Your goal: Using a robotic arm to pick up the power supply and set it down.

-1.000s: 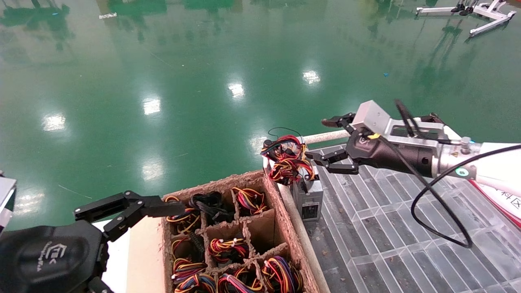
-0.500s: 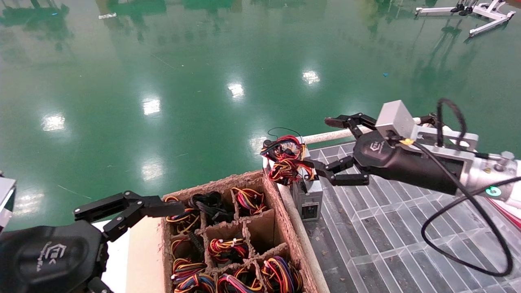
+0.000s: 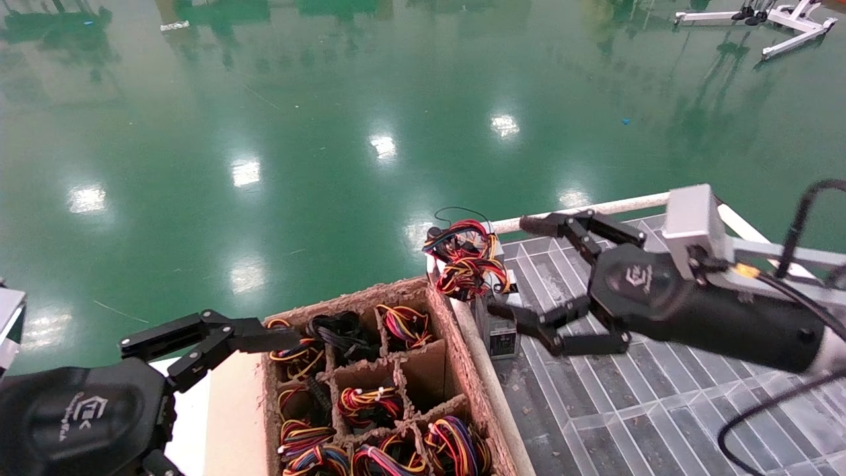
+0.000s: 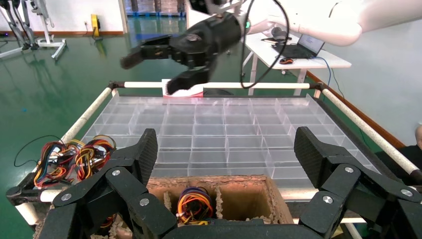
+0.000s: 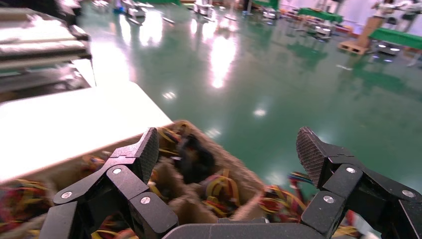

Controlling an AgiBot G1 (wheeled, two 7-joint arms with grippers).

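Observation:
The power supply [image 3: 500, 328] is a small grey box standing at the far left corner of the clear grid tray [image 3: 628, 410]. Its coiled red-yellow-black wire bundle [image 3: 472, 272] sits on top. The robotic arm's black right gripper [image 3: 512, 268] hangs open just to the right of it, its lower fingertip [image 3: 497, 309] beside the box's top and its upper finger above the tray. In the right wrist view the open gripper [image 5: 226, 149] faces the blurred wires [image 5: 288, 199]. My left gripper [image 3: 231, 334] is parked open at the lower left.
A second wire bundle with a thin black loop [image 3: 457, 235] lies just behind the first. A cardboard divider box [image 3: 456, 344] full of wire bundles stands left of the tray. A white rail [image 3: 595, 208] edges the tray's far side. Green floor lies beyond.
My right gripper has come down and nearer, from above the tray to level with the power supply, still open. The left arm has not moved.

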